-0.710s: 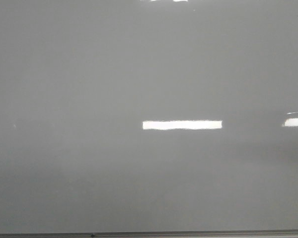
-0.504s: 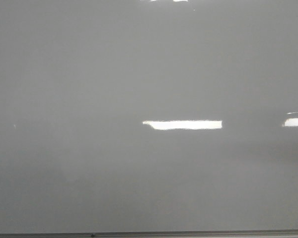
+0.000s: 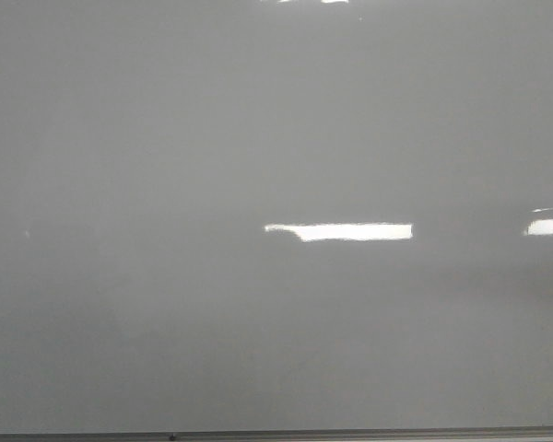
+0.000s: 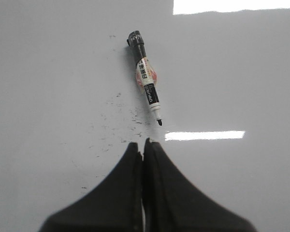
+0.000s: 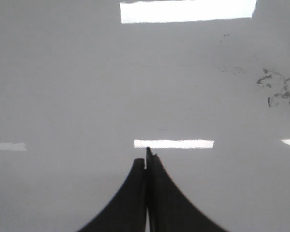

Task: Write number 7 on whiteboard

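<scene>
The whiteboard is a glossy pale grey surface that fills the front view, and no number 7 shows on it in any view. In the left wrist view a black-and-white marker lies flat on the whiteboard. Its bare tip points toward my left gripper, a short way off. That gripper is shut with nothing between its fingers. In the right wrist view my right gripper is also shut and empty over the whiteboard. Neither gripper shows in the front view.
Faint black ink specks are scattered on the board between the marker and my left gripper. A smudge of old ink shows in the right wrist view. The board's thin dark bottom edge runs along the front view's base. Bright rectangular reflections lie on the surface.
In the front view the lower left corner of the central bright reflection has grown slightly darker and more cut off. Nothing else has visibly moved.
</scene>
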Motion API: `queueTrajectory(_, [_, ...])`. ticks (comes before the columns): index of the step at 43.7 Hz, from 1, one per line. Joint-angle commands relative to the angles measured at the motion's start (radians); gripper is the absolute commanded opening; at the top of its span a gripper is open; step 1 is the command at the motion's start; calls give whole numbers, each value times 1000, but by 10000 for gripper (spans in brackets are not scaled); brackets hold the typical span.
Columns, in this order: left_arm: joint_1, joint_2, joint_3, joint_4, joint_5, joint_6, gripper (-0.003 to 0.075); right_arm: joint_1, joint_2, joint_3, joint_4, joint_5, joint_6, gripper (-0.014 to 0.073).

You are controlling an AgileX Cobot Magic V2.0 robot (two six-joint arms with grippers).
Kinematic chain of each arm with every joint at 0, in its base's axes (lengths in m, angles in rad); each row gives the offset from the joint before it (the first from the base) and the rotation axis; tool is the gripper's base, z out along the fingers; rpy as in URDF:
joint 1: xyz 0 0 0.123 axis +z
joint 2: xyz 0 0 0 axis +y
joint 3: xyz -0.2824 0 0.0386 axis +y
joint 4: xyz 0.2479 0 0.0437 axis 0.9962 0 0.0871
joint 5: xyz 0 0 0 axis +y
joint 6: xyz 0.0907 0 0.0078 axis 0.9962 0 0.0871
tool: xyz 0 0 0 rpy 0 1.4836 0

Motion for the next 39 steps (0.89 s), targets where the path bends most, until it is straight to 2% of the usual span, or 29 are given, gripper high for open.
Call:
queueTrajectory(1, [1, -13, 13, -1, -106, -10, -21, -5, -17, -3, -14, -101, 1, -69])
queueTrajectory(6, [-1, -13, -11, -25, -158, -24, -21, -5, -17, -28, -14, -104, 1, -69])
queueTrajectory(12, [-3, -9, -124, -48, -127, -24, -21, -5, -17, -128, -14, -17, 1, -69])
queueTrajectory(21, [-3, 69, -386, -48, 66, -24, -21, -5, 35, -334, -14, 155, 1, -69])
queueTrajectory(29, [-3, 212, -607, -48, 239, -24, -21, -5, 174, -521, -14, 279, 0, -69])
queueTrajectory(34, [-3, 305, -706, -48, 346, -24, -21, -5, 267, -615, -14, 372, 0, -69])
queueTrajectory(39, [-3, 377, -734, -48, 383, -24, -21, -5, 358, -677, -14, 461, 0, -69])
